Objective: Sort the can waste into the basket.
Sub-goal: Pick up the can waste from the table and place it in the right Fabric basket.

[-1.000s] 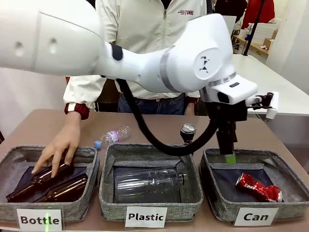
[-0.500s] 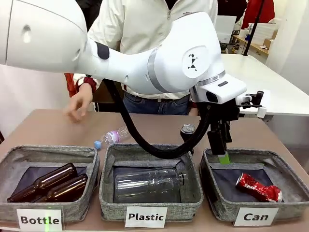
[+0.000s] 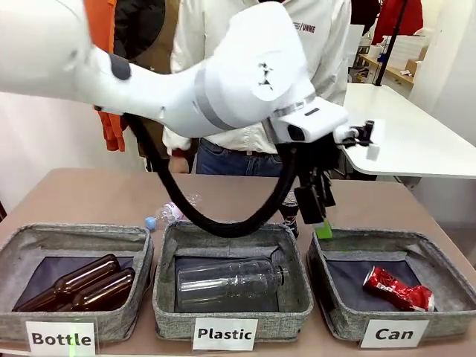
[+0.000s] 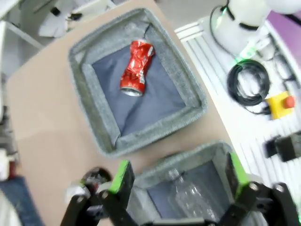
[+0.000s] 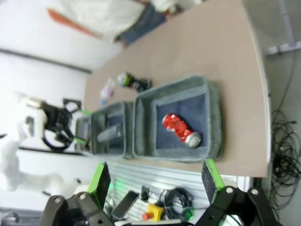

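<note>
a: what is on the desk point(image 3: 89, 197)?

b: three grey felt baskets sit in a row along its near edge, labelled "bottle", "plastic" and "can". the can basket point(image 3: 338, 320) is the right-hand one. a crushed red can point(image 3: 398, 288) lies on its dark floor, toward the right side.

a: and the other can?

b: a dark can point(image 5: 136, 84) with a silver top stands on the desk just behind the baskets. it is near the gap between the plastic basket point(image 3: 167, 297) and the can basket, and outside both.

a: where are the arms?

b: the left arm point(image 3: 223, 97) reaches across from the left. the left jaws point down, wide apart and holding nothing. one green pad point(image 3: 323, 230) hangs just above the can basket's back left corner. in the left wrist view the dark can sits just outside one pad, not between the two. the right jaws are also wide apart and empty, high above the desk and well away from the baskets.

a: which step is this?

b: it looks like one can is sorted and the left arm is lining up on the second.

a: what does the next move need?

b: probably a small shift so the pads straddle the dark can. then a straight descent, a firm close on its round sides, a lift clear of the felt rim and a short carry over the can basket. the arm's black cable point(image 3: 223, 230) hangs close beside the can and could nudge it.
</note>
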Robot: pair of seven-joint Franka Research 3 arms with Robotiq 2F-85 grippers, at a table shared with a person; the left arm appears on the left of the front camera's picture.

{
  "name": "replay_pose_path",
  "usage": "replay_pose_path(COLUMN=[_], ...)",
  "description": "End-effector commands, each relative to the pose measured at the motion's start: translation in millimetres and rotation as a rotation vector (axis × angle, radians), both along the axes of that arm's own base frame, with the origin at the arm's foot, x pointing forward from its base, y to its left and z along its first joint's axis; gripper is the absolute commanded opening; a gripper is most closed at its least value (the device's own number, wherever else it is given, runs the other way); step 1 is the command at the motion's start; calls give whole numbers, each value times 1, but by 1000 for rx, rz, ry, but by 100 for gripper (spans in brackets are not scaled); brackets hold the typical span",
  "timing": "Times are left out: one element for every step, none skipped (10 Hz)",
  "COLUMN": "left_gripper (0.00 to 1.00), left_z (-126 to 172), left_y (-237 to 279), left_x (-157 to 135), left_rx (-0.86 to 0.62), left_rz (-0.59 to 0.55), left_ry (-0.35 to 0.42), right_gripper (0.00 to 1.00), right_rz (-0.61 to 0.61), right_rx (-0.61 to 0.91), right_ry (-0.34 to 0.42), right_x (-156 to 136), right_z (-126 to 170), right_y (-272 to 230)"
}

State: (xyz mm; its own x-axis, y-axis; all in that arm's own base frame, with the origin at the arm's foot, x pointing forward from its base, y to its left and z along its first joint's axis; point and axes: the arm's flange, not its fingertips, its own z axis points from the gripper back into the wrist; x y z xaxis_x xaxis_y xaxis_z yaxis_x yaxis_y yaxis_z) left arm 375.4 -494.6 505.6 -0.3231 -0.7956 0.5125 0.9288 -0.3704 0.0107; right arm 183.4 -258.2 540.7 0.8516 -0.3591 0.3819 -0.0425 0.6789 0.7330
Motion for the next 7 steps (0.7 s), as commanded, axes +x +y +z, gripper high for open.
replay_pose_path(left_gripper=[100,100,100,100,100,100,100], left_z=[15,24,28,31,26,16,0], left_y=[79,121,169,228,279,327,374], left_x=[-16,-12,-9,-14,-11,-15,-27], left_rx=[-75,-126,-176,-234,-346,-451,-561], left_rz=[83,184,275,352,456,591,729], left_ry=[-19,-44,-19,57,212,388,579], right_gripper=[100,100,100,100,100,100,100], right_rz=[146,217,308,420,515,626,642], right_rx=[-45,-62,-44,-24,34,114,198], right_ry=[26,34,28,47,109,206,247], right_x=[25,37,45,53,71,91,108], right_z=[-8,-13,-17,-25,-34,-44,-54], right_y=[63,94,123,159,181,200,218])
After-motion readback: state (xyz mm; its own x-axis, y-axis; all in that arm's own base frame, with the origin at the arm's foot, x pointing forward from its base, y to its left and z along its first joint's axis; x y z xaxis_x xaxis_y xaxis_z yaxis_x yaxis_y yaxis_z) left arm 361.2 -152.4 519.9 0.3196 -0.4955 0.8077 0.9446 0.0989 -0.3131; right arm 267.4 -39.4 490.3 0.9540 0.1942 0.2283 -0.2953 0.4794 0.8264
